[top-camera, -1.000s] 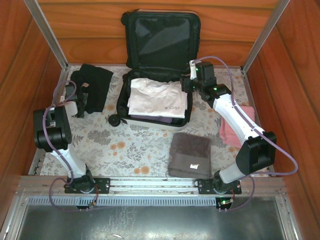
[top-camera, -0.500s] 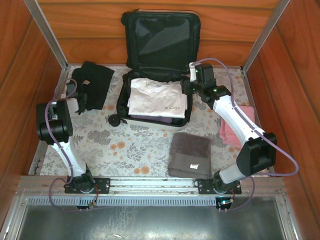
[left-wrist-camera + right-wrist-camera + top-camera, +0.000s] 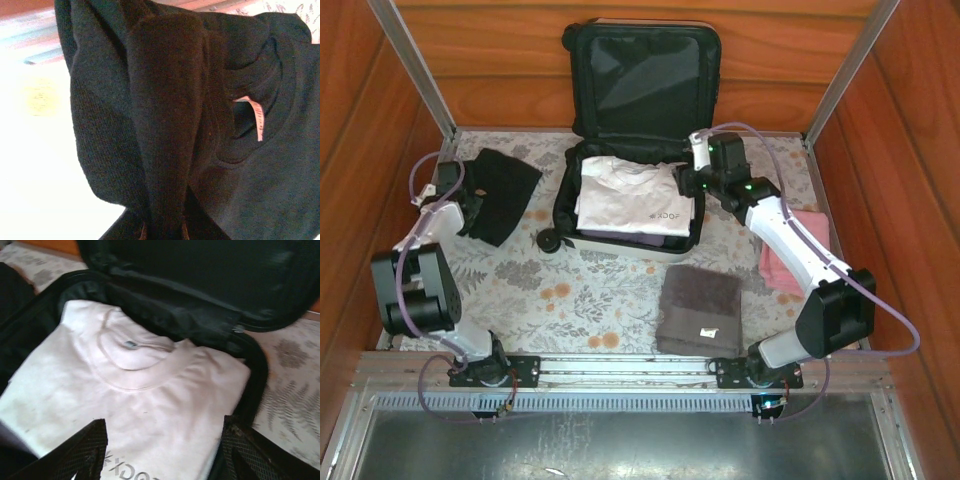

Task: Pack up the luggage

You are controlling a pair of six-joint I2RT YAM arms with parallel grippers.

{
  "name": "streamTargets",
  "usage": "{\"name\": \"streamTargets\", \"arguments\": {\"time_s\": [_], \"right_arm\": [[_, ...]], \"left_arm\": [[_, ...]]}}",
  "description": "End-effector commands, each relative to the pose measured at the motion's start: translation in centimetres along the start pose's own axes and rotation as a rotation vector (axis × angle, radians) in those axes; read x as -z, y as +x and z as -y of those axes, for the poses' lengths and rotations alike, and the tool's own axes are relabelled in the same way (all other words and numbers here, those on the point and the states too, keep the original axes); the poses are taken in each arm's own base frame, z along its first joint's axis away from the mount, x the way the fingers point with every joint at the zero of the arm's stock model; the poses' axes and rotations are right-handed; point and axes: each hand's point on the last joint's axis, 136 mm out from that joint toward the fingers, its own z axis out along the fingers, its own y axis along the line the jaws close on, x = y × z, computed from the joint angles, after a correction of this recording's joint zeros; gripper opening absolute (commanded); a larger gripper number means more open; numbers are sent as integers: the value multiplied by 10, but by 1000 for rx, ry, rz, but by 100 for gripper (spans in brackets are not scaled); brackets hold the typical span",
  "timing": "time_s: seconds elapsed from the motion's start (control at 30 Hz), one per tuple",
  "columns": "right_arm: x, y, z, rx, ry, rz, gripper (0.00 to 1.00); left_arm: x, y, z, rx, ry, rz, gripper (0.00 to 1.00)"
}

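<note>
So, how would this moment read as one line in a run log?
left gripper: shut on black knitted sweater | right gripper: open over folded white T-shirt | white hard-shell luggage: lid open, T-shirt inside

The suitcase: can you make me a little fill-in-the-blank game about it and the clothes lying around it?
The folded shirt inside the luggage is ____ in colour. The left end effector is shut on a garment that is ____ in colour. The pink cloth lies to the ____ of the luggage.
Missing words: white; black; right.
</note>
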Motion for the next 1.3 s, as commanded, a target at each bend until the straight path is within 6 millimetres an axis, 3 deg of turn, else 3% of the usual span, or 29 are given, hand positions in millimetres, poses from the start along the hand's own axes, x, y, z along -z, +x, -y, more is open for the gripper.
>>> {"name": "streamTargets", "arguments": {"time_s": [0.0, 0.2, 0.37, 0.47, 0.63, 0.8, 1.07, 1.27], "right_arm": [[6, -16, -45, 103, -149, 58, 66], [-6, -14, -114, 174, -346, 91, 68], [-18, 5, -177, 241, -512, 108, 70], [-37, 19, -208, 204, -615, 62, 69], [-62, 39, -265, 262, -702, 6, 64], [-77, 57, -317, 329, -771, -17, 53], [-122, 81, -380, 396, -827, -25, 29], [-174, 93, -402, 383, -811, -49, 21]], "left_arm": [[26, 3, -44, -243, -177, -79, 0], [57, 14, -63, -393, -214, -211, 0], [85, 19, -84, -449, -250, -249, 0], [99, 22, -93, -496, -267, -258, 0], [119, 23, -101, -668, -336, -275, 0], [123, 20, -99, -781, -334, -263, 0], [125, 6, -96, -877, -366, -225, 0], [131, 7, -94, -868, -325, -219, 0]]}}
